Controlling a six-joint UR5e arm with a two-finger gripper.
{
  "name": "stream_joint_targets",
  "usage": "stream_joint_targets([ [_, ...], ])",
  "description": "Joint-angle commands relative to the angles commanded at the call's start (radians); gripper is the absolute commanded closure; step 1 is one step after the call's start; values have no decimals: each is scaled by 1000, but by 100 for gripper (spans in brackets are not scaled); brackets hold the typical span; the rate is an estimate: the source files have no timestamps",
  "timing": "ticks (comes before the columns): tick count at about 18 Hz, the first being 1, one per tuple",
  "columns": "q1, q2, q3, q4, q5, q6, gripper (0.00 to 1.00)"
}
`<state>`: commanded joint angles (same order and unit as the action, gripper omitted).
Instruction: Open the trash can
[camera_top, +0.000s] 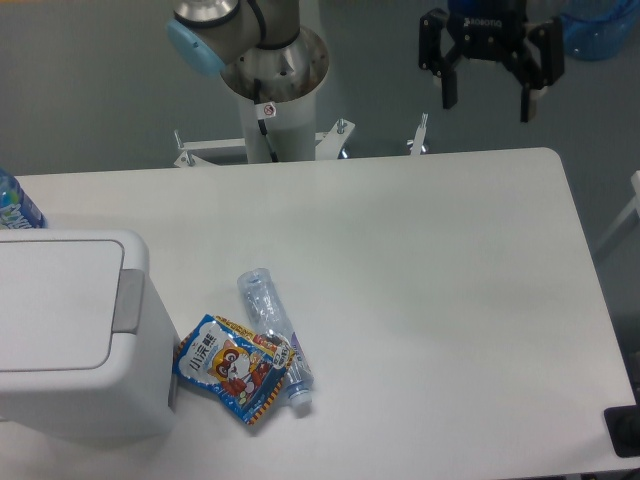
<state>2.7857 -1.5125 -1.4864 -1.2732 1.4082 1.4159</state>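
Note:
The trash can (60, 330) is a large boxy white bin at the table's left front, cut off by the left edge. Its flat white lid (50, 300) lies closed, with the grey push tab (128, 300) on its right side. My gripper (488, 108) is black, hangs high above the table's far right edge, and is open and empty. It is far from the trash can, across the whole table.
A crushed clear plastic bottle (272, 332) and a colourful snack bag (232, 368) lie just right of the bin. A blue-labelled bottle (15, 205) stands behind the bin at the left edge. The arm's base column (272, 95) stands behind the table.

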Motion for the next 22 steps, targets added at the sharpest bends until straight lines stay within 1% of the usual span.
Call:
stream_joint_targets([
  [4,-2,5,-2,-2,-2,-23,0],
  [6,-8,3,2,-2,-1,-89,0],
  [7,-20,2,0,-2,-6,-142,0],
  [10,-92,-11,-2,21,-2,-297,0],
  [12,-126,-17,-5,38,-2,-380,0],
  [15,-201,-37,-12,75,3,-506,0],
  [18,-284,-77,-11,130,3,-723,0],
  [19,-311,-90,-11,158,3,-789,0],
  [21,-360,-118,-8,199,3,-889,0],
  [22,-382,-127,-6,209,0,-922,0],
])
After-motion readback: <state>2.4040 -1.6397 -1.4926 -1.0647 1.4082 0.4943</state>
